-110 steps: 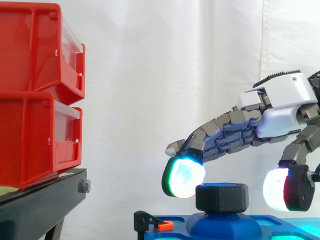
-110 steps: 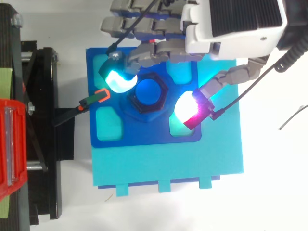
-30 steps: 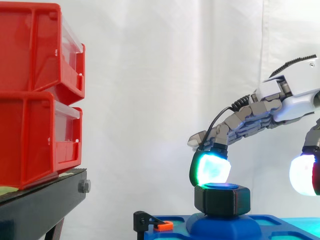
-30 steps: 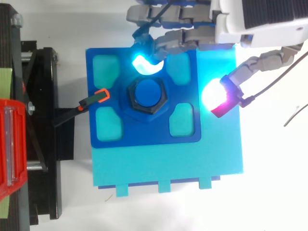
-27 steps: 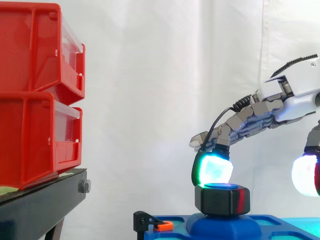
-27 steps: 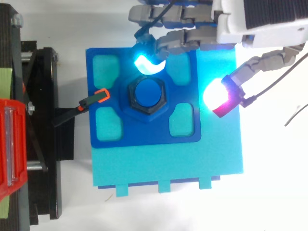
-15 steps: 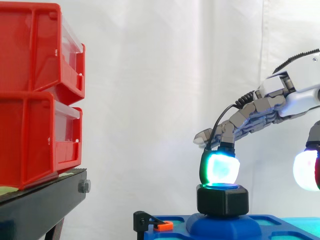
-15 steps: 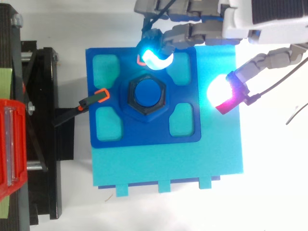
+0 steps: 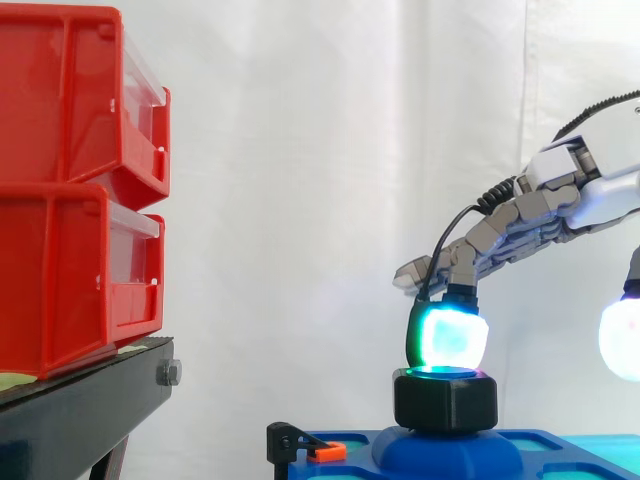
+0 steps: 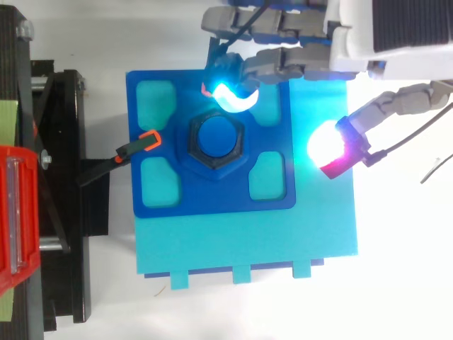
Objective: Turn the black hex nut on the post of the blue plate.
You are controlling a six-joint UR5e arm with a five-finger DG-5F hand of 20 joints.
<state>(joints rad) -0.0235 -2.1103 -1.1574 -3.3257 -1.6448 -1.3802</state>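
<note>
The robot hand (image 10: 375, 35) has let go of the black hex nut (image 10: 216, 139) and is drawing back rightward. At left, stacked red plastic bins (image 9: 70, 190) are sitting on the black stand (image 9: 80, 410), clear of the work. An orange-tipped black clamp (image 10: 147, 140) is meeting the blue plate (image 10: 212, 202) at its left edge, probably steadying it against turning. The nut is sitting on the plate's central post. The hand is hanging open, one glowing fingertip (image 10: 230, 93) just beyond the nut and the thumb pad (image 10: 327, 147) well apart, likely resetting for another twist.

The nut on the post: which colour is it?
Black; the nut shows best in the side view.
</note>
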